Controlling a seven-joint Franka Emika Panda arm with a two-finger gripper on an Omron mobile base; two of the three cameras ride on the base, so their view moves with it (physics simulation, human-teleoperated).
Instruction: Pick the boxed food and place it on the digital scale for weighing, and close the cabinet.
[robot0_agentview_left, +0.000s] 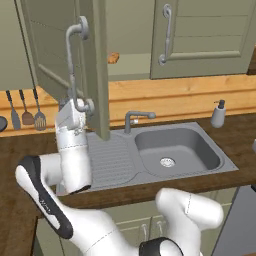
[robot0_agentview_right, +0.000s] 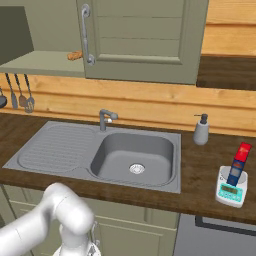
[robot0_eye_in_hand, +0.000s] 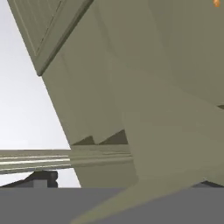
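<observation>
**So the box is weighed, the cabinet door is what's left**

Basically, going by the left base view, the robot is on the second half of the job. The cabinet (robot0_agentview_left: 200, 40) has its left door (robot0_agentview_left: 95, 65) swung out toward the room, nearly edge-on to the camera, while the right door is shut. The gripper (robot0_agentview_left: 75, 107) sits up against the lower end of that open door's bar handle (robot0_agentview_left: 72, 65), above the draining board of the sink (robot0_agentview_left: 150, 155). The fingers themselves are hard to make out here, but they stand wide and nothing is in them. A small orange-brown lump (robot0_agentview_left: 113, 58) sits on the cabinet shelf behind the door.

In the right base view, the boxed food (robot0_agentview_right: 239, 165) stands upright on the digital scale (robot0_agentview_right: 232, 187), on the counter well to the right of the sink, past the soap bottle (robot0_agentview_right: 201, 130). So that part looks done. The left half of the cabinet shows as an open dark gap with the shelf below it.

The hand view is pretty much all grey-green door panel, very close and tilted, so the hand looks to be right at the door.

Next move, as a guess: push the door edge or the handle sideways and follow its arc until it sits flush. The arm has to sweep with the hinge rather than shove straight in.
</observation>
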